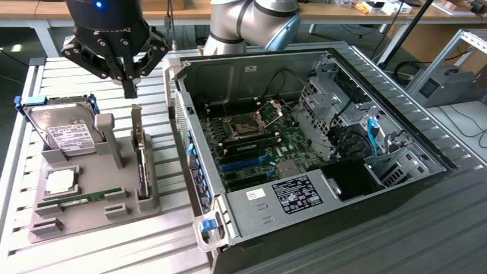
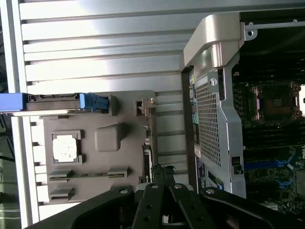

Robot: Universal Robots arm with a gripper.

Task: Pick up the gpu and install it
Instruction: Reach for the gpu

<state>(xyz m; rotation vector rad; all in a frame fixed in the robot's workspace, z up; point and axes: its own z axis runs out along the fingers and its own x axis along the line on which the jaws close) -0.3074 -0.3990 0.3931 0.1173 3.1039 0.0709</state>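
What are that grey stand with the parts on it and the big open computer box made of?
The grey stand looks like matte plastic, perhaps printed: uniform dull grey, blocky posts. The computer case appears to be bare sheet metal: thin folded walls, silvery sheen, punched vent holes.

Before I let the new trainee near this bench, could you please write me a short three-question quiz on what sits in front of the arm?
1. True or false: the graphics card is already seated in the computer case.
2. The jaws are: A) open; B) shut on the card; C) shut, holding nothing.
3. Which part sits in the blue frame on the grey holder?
Key: 1 false, the card stands on edge in the holder, outside the case. 2 C, they hang above the card without touching it. 3 the hard drive.
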